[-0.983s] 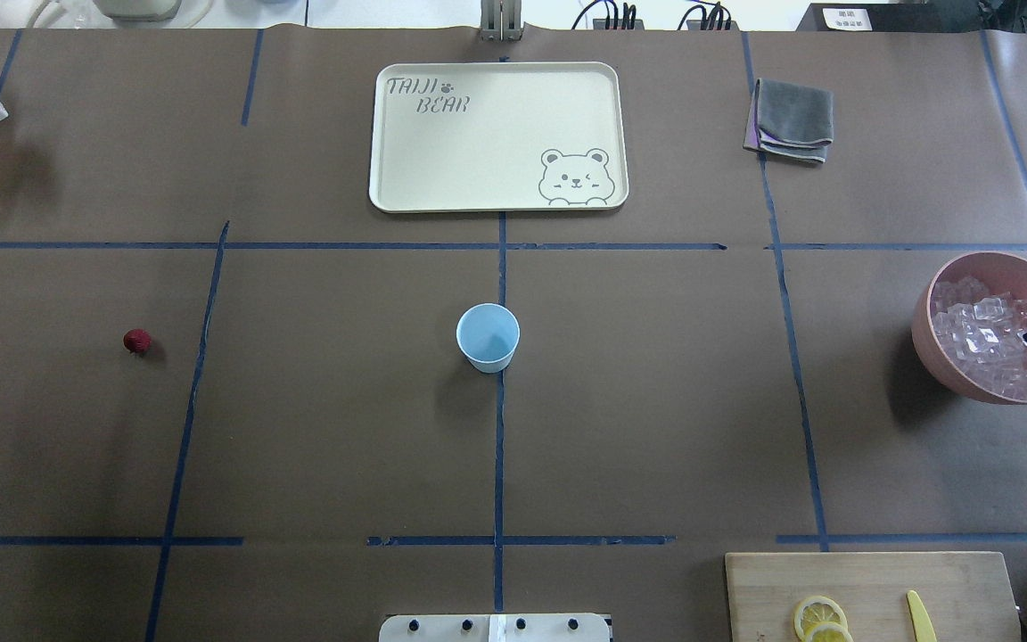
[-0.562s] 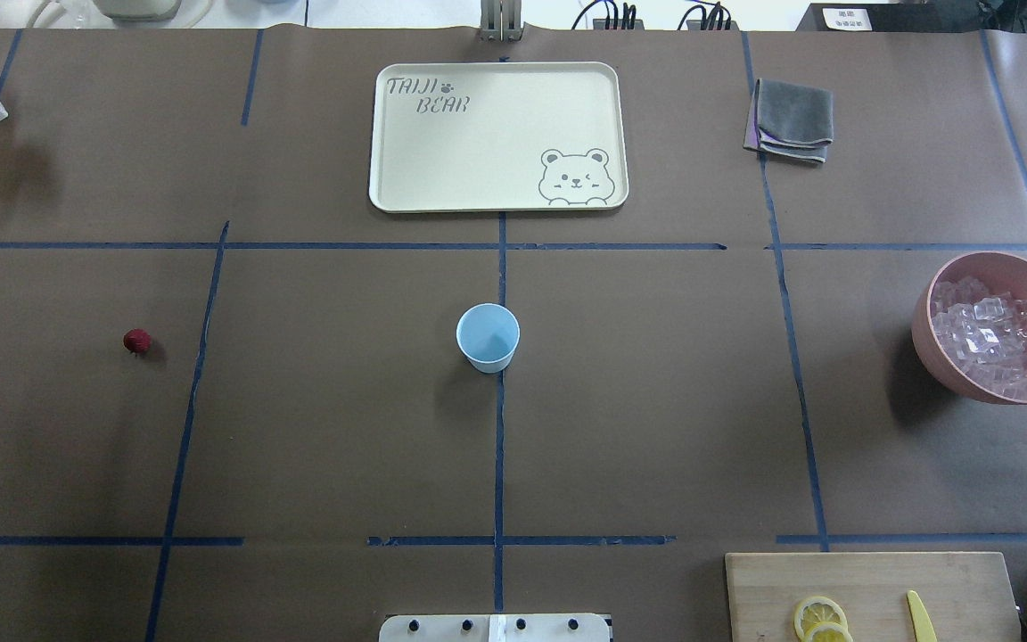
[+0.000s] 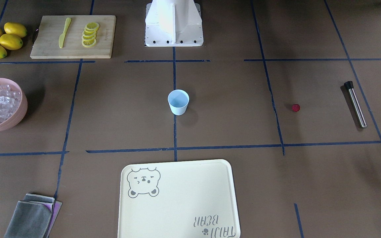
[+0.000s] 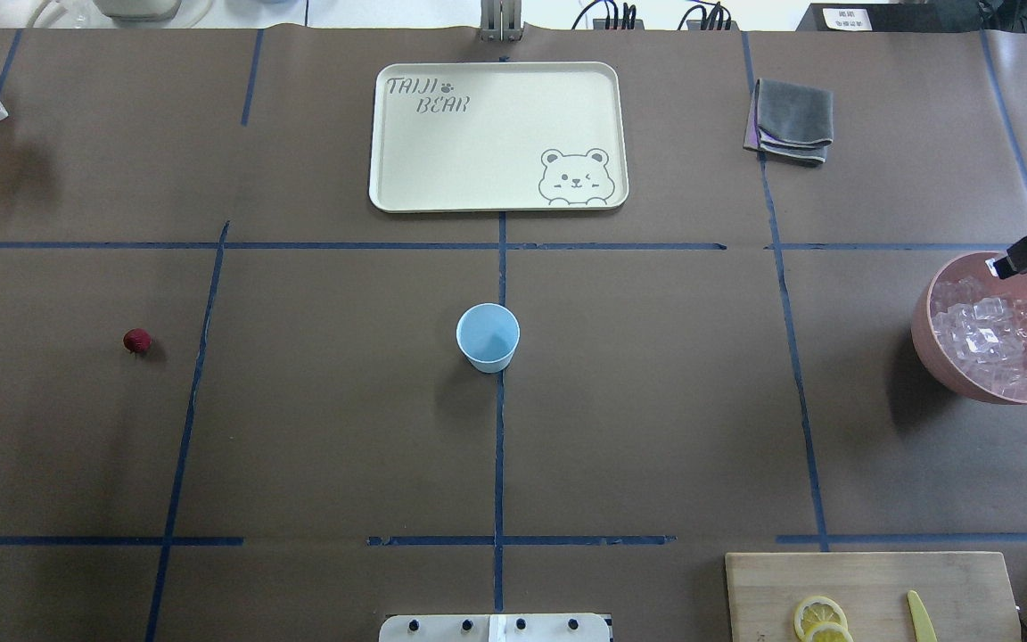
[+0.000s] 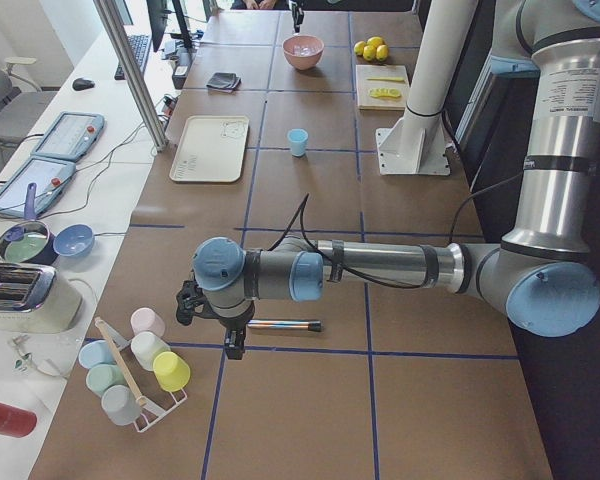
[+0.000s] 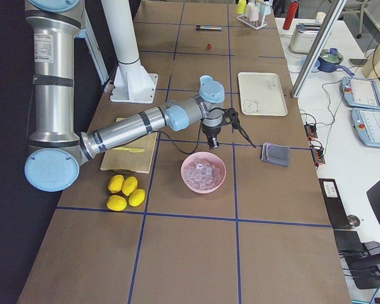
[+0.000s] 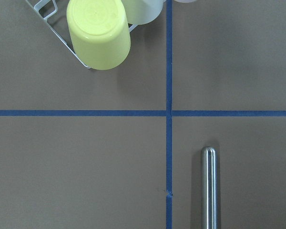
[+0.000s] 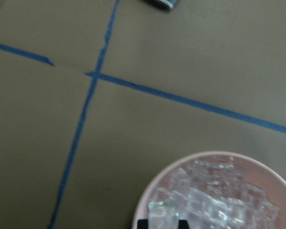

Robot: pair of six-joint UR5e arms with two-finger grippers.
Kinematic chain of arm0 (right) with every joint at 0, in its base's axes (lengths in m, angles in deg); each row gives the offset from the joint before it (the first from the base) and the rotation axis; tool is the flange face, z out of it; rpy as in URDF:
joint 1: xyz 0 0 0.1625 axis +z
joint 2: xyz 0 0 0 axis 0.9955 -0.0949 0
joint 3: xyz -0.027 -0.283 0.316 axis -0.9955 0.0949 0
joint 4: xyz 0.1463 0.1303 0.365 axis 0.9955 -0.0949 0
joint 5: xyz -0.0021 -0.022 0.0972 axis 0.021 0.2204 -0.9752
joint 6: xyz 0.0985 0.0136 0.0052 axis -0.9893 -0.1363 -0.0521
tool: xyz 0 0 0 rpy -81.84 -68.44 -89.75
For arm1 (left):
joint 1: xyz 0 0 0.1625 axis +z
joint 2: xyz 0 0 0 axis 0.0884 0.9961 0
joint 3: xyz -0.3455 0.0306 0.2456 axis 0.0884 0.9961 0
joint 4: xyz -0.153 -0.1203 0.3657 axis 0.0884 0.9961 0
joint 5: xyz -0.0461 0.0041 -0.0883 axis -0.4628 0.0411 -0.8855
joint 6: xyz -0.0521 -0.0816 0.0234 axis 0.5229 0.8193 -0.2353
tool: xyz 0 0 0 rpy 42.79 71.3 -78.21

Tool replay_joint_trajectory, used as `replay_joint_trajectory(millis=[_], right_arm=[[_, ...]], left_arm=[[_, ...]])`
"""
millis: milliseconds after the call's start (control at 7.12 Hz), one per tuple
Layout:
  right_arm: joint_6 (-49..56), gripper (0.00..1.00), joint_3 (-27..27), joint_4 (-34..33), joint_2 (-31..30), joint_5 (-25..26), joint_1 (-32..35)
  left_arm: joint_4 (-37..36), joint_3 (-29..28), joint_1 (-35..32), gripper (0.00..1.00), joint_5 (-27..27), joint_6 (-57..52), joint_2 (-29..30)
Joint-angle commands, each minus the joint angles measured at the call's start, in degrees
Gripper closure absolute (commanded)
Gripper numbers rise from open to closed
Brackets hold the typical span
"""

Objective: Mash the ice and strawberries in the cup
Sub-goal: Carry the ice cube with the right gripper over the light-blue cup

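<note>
The pale blue cup (image 4: 488,336) stands upright at the table's middle, nothing showing inside it. The strawberry (image 4: 136,340), a small red piece, lies far to its left. Ice (image 4: 990,343) fills the pink bowl (image 4: 922,343) at the right edge. My right gripper (image 4: 1002,265) hangs over the bowl's far rim, shut on one ice cube (image 8: 162,213) that shows between its tips in the right wrist view. My left gripper (image 5: 232,346) points down at the table's left end beside a steel muddler (image 7: 209,187); I cannot tell whether it is open or shut.
A cream bear tray (image 4: 497,135) lies beyond the cup, a folded grey cloth (image 4: 792,119) to its right. A cutting board (image 4: 870,596) with lemon slices and a yellow knife sits front right, whole lemons (image 3: 2,39) beside it. A rack of cups (image 5: 135,365) stands at the far left.
The right gripper was down among the ice in the bowl, slipped almost out of the overhead view, and now hangs over the bowl's far rim with a cube. Cup and strawberry have not moved.
</note>
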Motion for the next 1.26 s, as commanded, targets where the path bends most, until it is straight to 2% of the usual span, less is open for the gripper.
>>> replay_joint_trajectory(millis=[0,140,281,421,562,842,1123], right_arm=[[-15.2,1.00,0.3,-4.7,12.3,-0.9,-7.1],[-23.6,1.00,0.3,-4.8,16.8,1.9,-12.8],[-31.0,1.00,1.1,-5.4,21.5,7.6,-20.1],[-37.5,1.00,2.0,-8.7,27.0,13.5,-26.2],[-39.6,1.00,4.5,-11.4,32.2,17.0,-29.6],[-44.2,1.00,13.5,-11.3,41.9,23.1,-35.0],[-45.4,0.99,15.7,-11.3,44.6,25.9,-37.7]], left_arm=[[0.0,0.0,0.0,0.00,-0.2,0.0,0.0],[0.0,0.1,0.0,0.00,-0.2,0.0,0.0],[0.0,0.1,0.0,0.00,-0.2,0.0,0.0],[0.0,0.1,0.0,0.00,-0.2,0.0,0.0],[0.0,0.1,0.0,0.00,-0.2,0.0,0.0],[0.0,0.0,0.0,0.00,-0.2,0.0,0.0],[0.0,-0.2,0.0,0.00,-0.2,-0.1,0.0]])
